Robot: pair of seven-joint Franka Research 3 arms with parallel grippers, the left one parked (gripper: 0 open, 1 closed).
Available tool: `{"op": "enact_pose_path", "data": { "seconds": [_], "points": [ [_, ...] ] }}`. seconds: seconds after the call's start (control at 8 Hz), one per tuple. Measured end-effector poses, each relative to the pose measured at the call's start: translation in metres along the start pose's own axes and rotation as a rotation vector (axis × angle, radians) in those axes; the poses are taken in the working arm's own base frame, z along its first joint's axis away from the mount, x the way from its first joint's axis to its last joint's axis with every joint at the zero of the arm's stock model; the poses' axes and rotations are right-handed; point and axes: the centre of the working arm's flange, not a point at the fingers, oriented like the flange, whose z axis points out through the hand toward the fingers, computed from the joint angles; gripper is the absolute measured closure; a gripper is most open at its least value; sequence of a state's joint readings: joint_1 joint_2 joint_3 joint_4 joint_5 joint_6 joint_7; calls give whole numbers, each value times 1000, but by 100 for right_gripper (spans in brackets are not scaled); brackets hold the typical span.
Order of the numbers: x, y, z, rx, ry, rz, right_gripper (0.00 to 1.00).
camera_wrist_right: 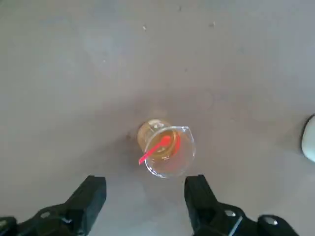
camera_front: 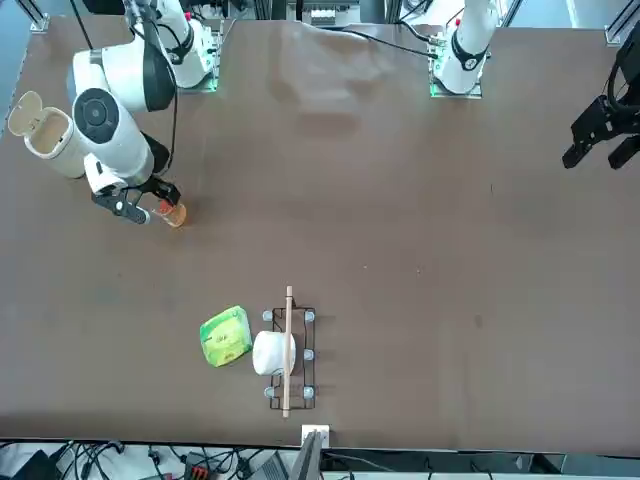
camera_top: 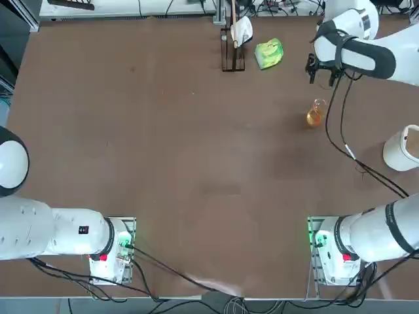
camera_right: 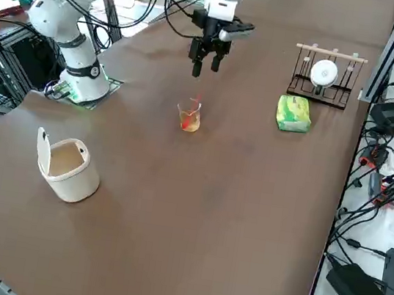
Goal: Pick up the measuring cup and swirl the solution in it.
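1. My right claw [camera_wrist_right: 145, 199] hangs above the measuring cup [camera_wrist_right: 166, 148], fingers apart, gripping nothing.
2. The cup stands upright on the bench [camera_top: 163, 150], orange solution [camera_wrist_right: 162, 142] inside.
3. Descent, grasp, lift and swirl all remain.

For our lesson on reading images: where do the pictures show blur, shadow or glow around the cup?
Wrist view: the open right gripper is soft at the edge, the cup sharper, with a dim shadow beside it. Top view: the cup is small and hazy. Side view: a green light glows at the arm's base.
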State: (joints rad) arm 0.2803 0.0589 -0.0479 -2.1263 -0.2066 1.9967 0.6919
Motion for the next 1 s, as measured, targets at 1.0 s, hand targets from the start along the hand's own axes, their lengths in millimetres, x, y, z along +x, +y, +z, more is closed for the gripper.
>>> {"op": "enact_pose_path", "data": {
  "seconds": [1.0],
  "points": [
    [6,-26,62,-82,-7,58,19]
  ]
}}
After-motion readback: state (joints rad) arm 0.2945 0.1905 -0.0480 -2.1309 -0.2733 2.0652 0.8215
